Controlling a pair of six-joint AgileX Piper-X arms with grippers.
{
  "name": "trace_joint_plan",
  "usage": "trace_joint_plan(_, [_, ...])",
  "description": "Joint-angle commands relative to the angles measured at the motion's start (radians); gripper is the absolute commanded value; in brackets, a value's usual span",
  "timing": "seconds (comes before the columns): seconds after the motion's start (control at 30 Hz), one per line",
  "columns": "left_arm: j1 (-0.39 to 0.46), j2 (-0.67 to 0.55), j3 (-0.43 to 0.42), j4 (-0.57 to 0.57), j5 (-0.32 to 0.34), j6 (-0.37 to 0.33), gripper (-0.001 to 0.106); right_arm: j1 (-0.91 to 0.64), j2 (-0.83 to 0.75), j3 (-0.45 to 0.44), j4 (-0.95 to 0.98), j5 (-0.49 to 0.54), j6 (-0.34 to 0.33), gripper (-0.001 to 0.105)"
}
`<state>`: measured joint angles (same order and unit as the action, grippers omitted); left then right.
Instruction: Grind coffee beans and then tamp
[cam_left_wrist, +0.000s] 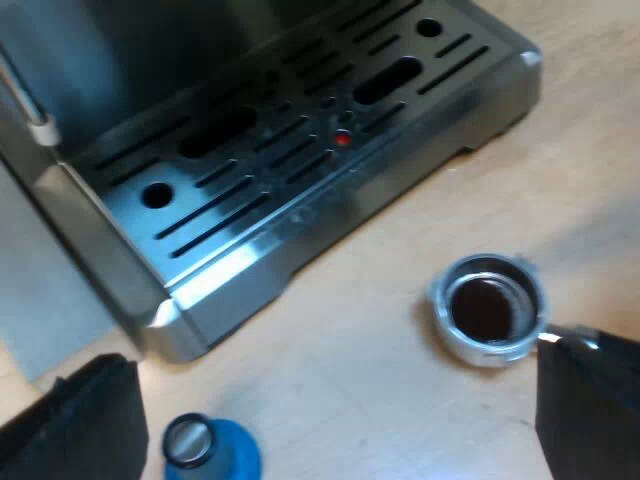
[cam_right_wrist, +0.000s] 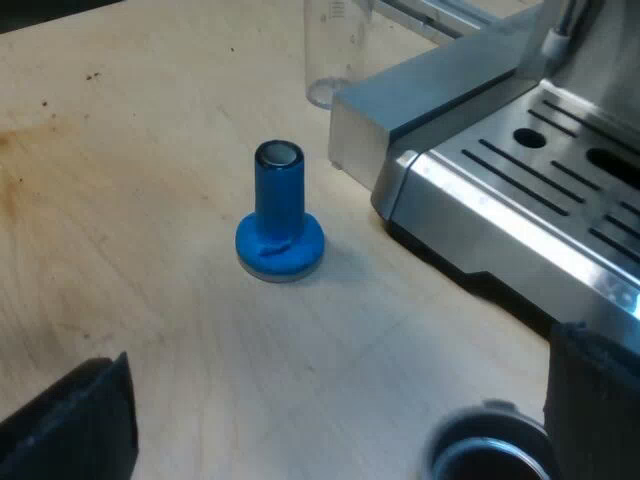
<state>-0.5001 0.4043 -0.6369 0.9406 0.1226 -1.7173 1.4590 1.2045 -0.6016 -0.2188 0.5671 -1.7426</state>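
Observation:
The metal holder (cam_left_wrist: 489, 307) lies on the wooden table just off the machine's drip tray (cam_left_wrist: 300, 150), its basket holding dark coffee grounds; its handle is hidden behind one of my left fingers (cam_left_wrist: 590, 400). The blue tamper (cam_right_wrist: 279, 222) stands upright on the table, apart from the machine. My left gripper (cam_left_wrist: 335, 410) hangs open above the table between tamper (cam_left_wrist: 206, 446) and holder, holding nothing. My right gripper (cam_right_wrist: 330, 420) is open too, hovering short of the tamper, with the holder's rim (cam_right_wrist: 488, 448) close to one finger.
A clear measuring glass (cam_right_wrist: 333, 50) stands by the machine's corner, beyond the tamper. The steel drip tray (cam_right_wrist: 520, 190) juts out over the table beside both grippers. Bare wooden tabletop (cam_right_wrist: 120, 180) spreads around the tamper.

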Motion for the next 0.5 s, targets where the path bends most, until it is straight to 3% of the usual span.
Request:
trace_joint_plan(0.03, [-0.002,-0.002,-0.007,0.004,-0.044,-0.013,0.080,-0.001,0.039,0.000,-0.059,-0.005,-0.012,0.084])
trace_joint_plan(0.3, [-0.002,-0.002,-0.007,0.004,-0.093,-0.013,0.080,-0.001,0.135,0.000,-0.147,-0.010,-0.004,0.084])
trace_joint_plan(0.5, [-0.002,-0.002,0.035,-0.004,-0.105,-0.013,0.080,-0.001,0.167,0.000,-0.215,-0.010,0.076,0.084])
